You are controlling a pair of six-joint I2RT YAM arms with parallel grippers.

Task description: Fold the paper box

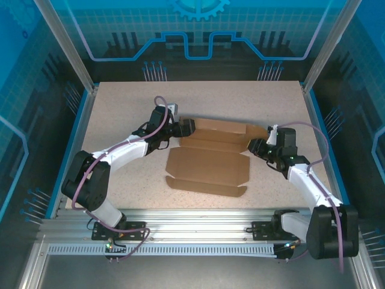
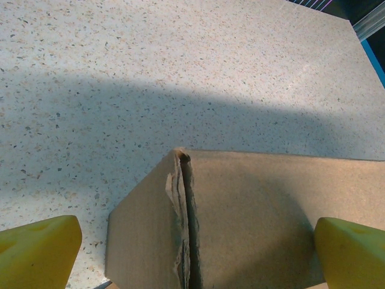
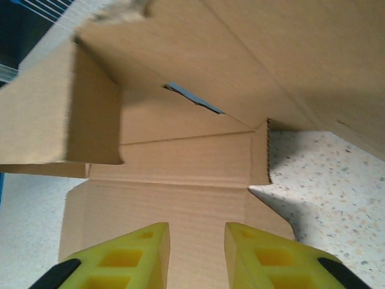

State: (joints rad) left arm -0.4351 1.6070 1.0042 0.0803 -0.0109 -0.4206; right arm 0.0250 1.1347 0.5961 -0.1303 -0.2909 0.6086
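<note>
The paper box (image 1: 207,165) lies in the middle of the table as brown cardboard, its large panel flat and its far panels partly raised. My left gripper (image 1: 187,127) is at the box's far left end. In the left wrist view it (image 2: 195,244) stands wide open, with an end flap of the paper box (image 2: 252,217) and its ragged slit between the yellow fingers (image 2: 42,247). My right gripper (image 1: 257,146) is at the box's right end. Its (image 3: 197,244) fingers are a little apart over a flat flap of the paper box (image 3: 180,162), holding nothing.
The speckled table (image 1: 120,108) has blue side rails (image 1: 77,126) and an aluminium frame (image 1: 192,220) at the near edge. Clear panels wall in the back and sides. Bare table surface lies behind and to the left of the box.
</note>
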